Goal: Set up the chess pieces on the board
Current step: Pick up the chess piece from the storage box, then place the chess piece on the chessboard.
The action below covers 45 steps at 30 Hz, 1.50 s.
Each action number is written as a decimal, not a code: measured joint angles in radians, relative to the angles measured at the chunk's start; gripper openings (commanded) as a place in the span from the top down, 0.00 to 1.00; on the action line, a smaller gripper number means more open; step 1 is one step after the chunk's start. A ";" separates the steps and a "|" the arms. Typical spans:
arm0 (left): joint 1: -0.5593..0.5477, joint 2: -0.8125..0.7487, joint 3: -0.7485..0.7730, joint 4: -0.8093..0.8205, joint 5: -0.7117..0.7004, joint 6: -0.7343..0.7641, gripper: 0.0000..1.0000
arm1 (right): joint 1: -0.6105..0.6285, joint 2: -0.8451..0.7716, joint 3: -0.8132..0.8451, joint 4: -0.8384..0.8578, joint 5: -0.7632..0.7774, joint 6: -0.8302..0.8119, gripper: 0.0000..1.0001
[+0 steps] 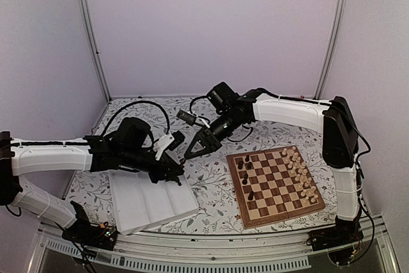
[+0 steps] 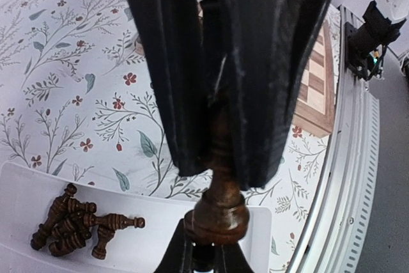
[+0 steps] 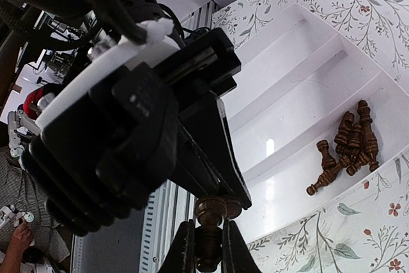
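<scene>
1 white tray (image 1: 137, 212), approx 6 dark chessmen (image 2: 73, 225) piled in it. Left gripper (image 2: 220, 158) clenched on stem of 1 dark piece (image 2: 217, 212), mid-air by tray corner. Right gripper (image 3: 206, 254) pinches its other end. Prob. light, stiff, smooth wood, so slippery; grip narrow stem. 1 board (image 1: 276, 190): approx 5 dark men (image 1: 243, 165); pale men (image 1: 300, 171) too small to count.

A white ridged tray (image 1: 152, 204) lies on a flower-patterned tablecloth (image 1: 211, 182). An aluminium rail (image 1: 192, 263) lines the table's near edge, with pale walls (image 1: 211, 30) behind.
</scene>
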 measured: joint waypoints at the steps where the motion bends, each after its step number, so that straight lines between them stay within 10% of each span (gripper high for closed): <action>1: 0.000 0.002 0.000 -0.002 -0.001 0.002 0.97 | -0.002 0.000 0.000 0.000 0.002 -0.001 0.98; 26: 0.063 -0.011 0.032 -0.099 -0.046 0.048 0.98 | -0.088 -0.299 -0.239 -0.196 0.690 -0.421 0.97; 45: 0.064 -0.007 0.032 -0.105 -0.047 0.048 0.96 | -0.088 -0.177 -0.247 -0.337 0.760 -0.463 0.97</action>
